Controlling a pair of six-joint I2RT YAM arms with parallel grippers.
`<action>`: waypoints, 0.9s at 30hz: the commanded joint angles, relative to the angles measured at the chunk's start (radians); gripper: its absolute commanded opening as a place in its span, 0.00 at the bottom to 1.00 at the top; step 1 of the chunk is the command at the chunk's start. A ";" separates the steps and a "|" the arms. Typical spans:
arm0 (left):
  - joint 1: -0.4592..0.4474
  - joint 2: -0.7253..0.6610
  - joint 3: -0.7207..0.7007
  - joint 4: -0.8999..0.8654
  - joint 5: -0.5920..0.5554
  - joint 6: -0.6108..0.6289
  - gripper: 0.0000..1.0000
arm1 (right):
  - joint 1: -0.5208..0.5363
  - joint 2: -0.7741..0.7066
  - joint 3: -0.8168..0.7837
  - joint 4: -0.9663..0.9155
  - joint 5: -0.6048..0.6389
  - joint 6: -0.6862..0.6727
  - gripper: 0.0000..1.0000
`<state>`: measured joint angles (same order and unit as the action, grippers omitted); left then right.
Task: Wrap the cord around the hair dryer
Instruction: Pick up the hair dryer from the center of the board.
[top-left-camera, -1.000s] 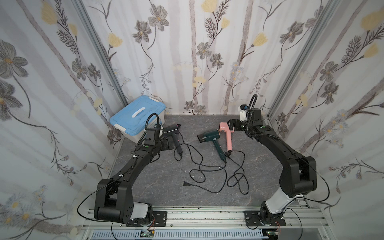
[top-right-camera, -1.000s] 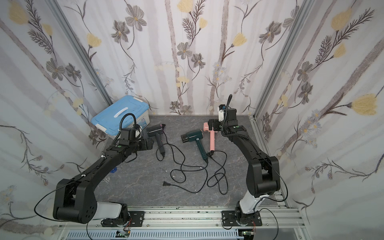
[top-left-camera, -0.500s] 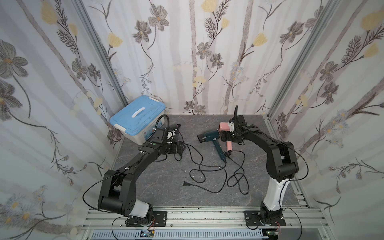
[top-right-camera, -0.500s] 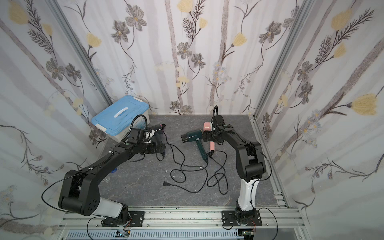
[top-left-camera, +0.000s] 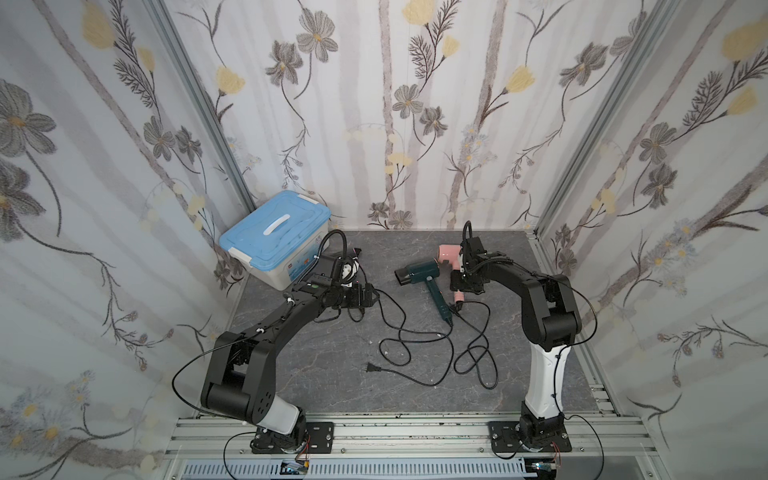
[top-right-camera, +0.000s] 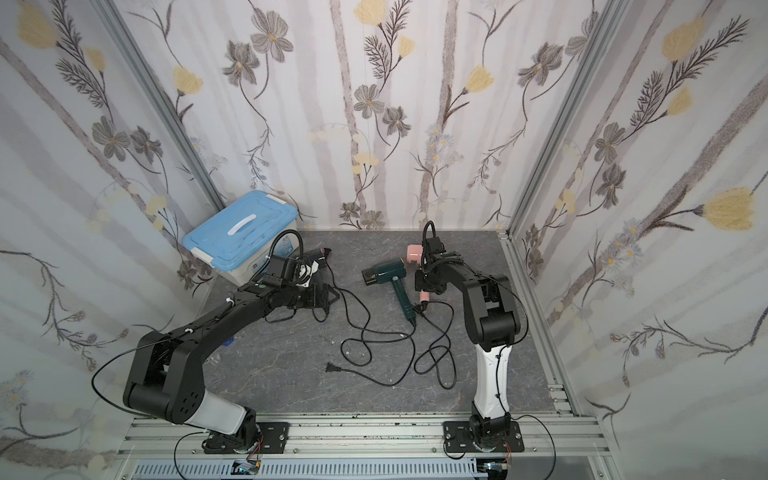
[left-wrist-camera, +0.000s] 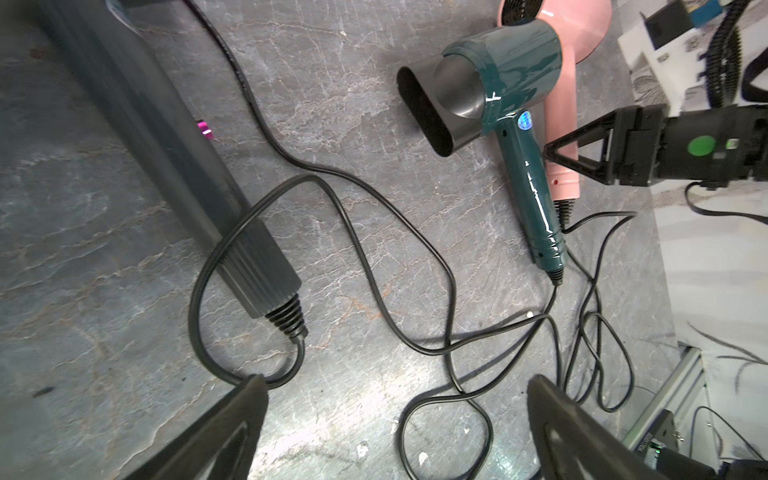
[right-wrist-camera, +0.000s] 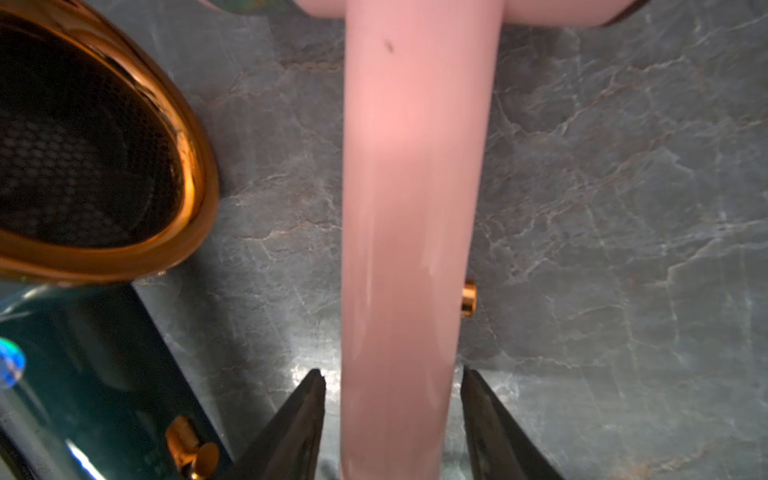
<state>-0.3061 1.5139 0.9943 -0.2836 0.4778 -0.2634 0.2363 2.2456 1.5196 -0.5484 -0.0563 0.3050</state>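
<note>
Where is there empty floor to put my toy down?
Bare floor: the front strip between the plug and the rail; the back strip between the box and pink dryer. Crowded: the middle, where cords loop by the green dryer.

Top pair overhead, wrists share teal dryer (left-wrist-camera: 515, 83)

1. In both top views the left arm (top-left-camera: 291, 316) hid most of the black dryer (top-right-camera: 318, 252).
2. In the left wrist view the black dryer's head ran off the edge, and the green dryer (left-wrist-camera: 519, 54) covered part of the pink dryer (left-wrist-camera: 563, 124).
3. In the right wrist view the pink dryer's handle (right-wrist-camera: 407, 208) was blurred and its head was cut off.
4. Only the tips of the right gripper's (right-wrist-camera: 390, 372) jaws showed; contact with the handle could not be told.
</note>
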 joint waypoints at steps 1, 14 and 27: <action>-0.002 0.003 -0.009 0.066 0.077 -0.029 1.00 | 0.001 0.017 0.028 -0.012 0.043 0.007 0.51; -0.009 0.024 -0.023 0.110 0.198 -0.054 1.00 | 0.028 0.022 0.020 -0.079 0.100 -0.035 0.48; -0.018 0.007 0.005 0.033 0.106 -0.042 1.00 | 0.034 -0.060 -0.030 -0.041 0.204 -0.046 0.00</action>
<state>-0.3237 1.5337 0.9825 -0.2173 0.6228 -0.3180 0.2718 2.2322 1.5009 -0.6228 0.0654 0.2634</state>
